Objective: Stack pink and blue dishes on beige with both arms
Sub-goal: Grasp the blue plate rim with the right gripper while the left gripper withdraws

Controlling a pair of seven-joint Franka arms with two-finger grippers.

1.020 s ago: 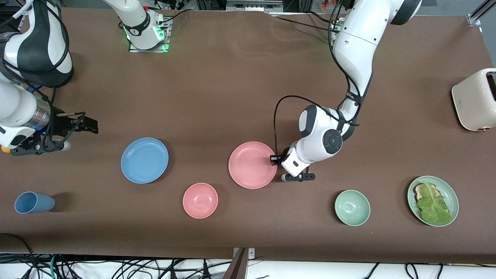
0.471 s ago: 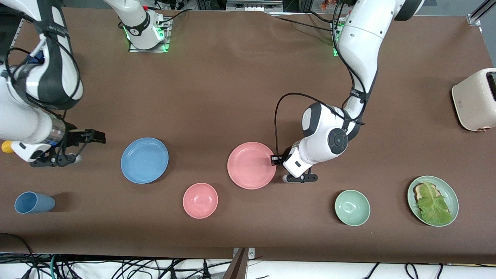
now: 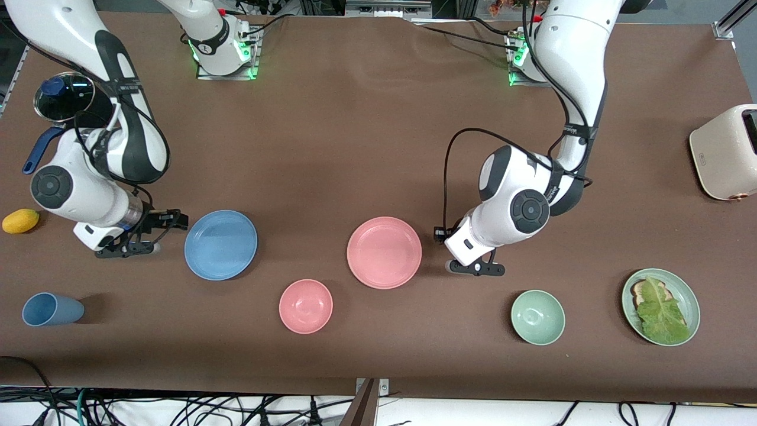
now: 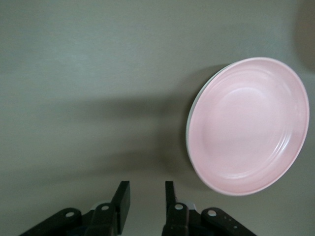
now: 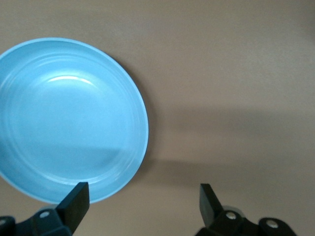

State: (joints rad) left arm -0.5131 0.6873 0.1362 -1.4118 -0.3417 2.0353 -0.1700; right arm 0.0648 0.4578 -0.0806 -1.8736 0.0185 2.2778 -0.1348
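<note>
The pink plate [image 3: 384,252] is lying empty at mid-counter, with what is appearing to be a pale rim of another plate showing under its edge in the left wrist view; the beige plate is not otherwise showing. The blue plate [image 3: 220,244] is sitting empty toward the right arm's end. The pink bowl [image 3: 306,306], green bowl [image 3: 537,317] and tipped blue cup [image 3: 52,309] are holding nothing visible; the green plate [image 3: 660,306] is carrying toast under a lettuce leaf. The left gripper [image 3: 455,251] is hovering beside the pink plate, its fingers [image 4: 123,197] standing narrowly apart, gripping nothing. The right gripper [image 3: 159,231] is moving down beside the blue plate, fingers [image 5: 76,199] spread wide. The toaster [image 3: 726,152] is being cut off by the frame edge.
</note>
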